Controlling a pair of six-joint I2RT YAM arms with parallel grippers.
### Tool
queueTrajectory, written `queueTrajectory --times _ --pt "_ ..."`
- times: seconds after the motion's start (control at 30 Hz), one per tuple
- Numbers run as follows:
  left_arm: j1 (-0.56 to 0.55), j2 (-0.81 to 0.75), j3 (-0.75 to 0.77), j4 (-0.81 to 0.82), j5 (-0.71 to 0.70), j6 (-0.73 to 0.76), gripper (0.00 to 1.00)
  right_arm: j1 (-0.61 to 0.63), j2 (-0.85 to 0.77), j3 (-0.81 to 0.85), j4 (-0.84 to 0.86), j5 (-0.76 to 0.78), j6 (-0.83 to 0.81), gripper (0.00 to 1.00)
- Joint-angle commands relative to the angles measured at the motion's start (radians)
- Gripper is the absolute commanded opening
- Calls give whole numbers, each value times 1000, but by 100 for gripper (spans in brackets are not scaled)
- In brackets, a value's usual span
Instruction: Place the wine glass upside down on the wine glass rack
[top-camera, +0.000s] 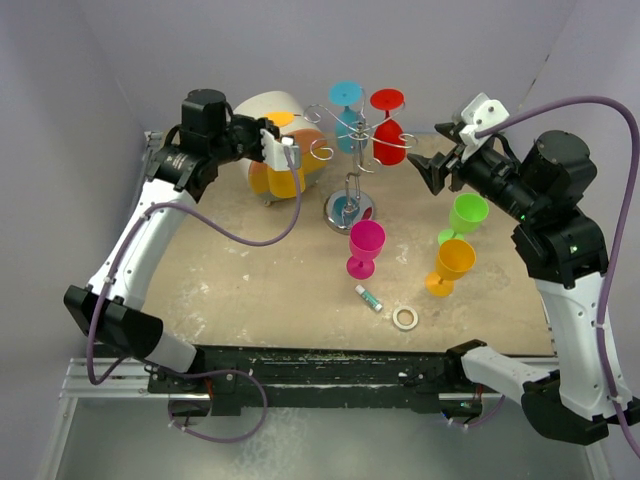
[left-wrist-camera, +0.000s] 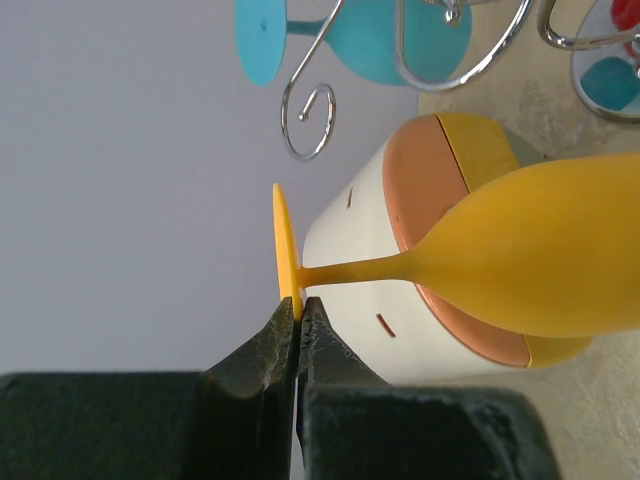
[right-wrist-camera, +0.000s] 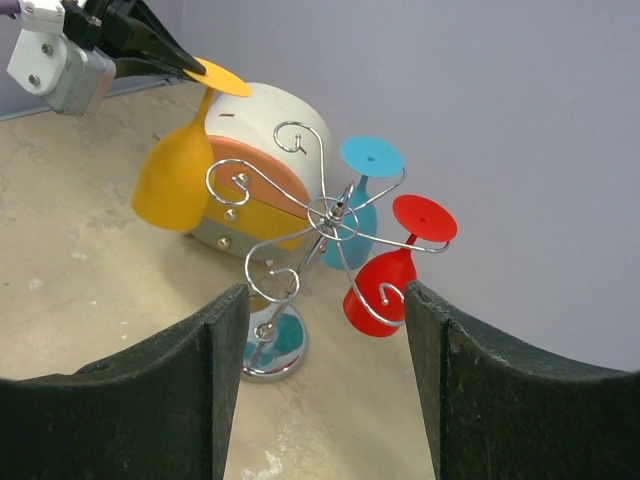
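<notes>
Robotics lab cell: plain lilac partition walls (right-wrist-camera: 520, 100) behind the fingers (right-wrist-camera: 160, 400), scuffed beige tabletop (right-wrist-camera: 80, 260) below them, silver aluminium extrusion frame (top-camera: 75, 385) nearside.

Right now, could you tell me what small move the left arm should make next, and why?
Probably ease the left gripper toward the rack, steering the stem of the yellow glass into the nearest free curled arm. The glass is already upside down, pinched by its foot, and hangs just beside the rack; the blue glass and red glass fill arms on the other side.
</notes>
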Motion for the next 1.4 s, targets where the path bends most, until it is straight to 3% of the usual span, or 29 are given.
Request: queueTrajectory --times 0.0,0.57,0.8,1.37 --pt "-28 22 76 60 72 49 0 -4 -5 8 50 -6 -9 66" --pt "-142 187 225 95 -14 117 0 -44 -30 2 41 -49 -3 67" --pt "-181 256 273 164 -68 69 0 -65 -43 -14 44 -64 0 68" --pt "-187 263 165 393 -281 -6 0 -67 -24 10 29 -92 6 68"
